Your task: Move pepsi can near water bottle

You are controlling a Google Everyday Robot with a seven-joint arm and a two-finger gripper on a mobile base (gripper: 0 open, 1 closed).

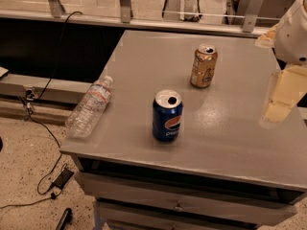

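The pepsi can (167,115) stands upright near the front middle of the grey table (144,61); it is dark blue with the round logo and an opened silver top. The water bottle (90,107) lies on its side at the table's left edge, cap pointing toward the back. My gripper (280,97) hangs at the right edge of the view, above the table's right side, well to the right of the pepsi can and touching nothing.
A gold can (203,66) stands upright behind and right of the pepsi can. The table has drawers (182,202) below its front edge. Cables (45,133) lie on the floor at the left. A rail with posts (125,4) runs behind the table.
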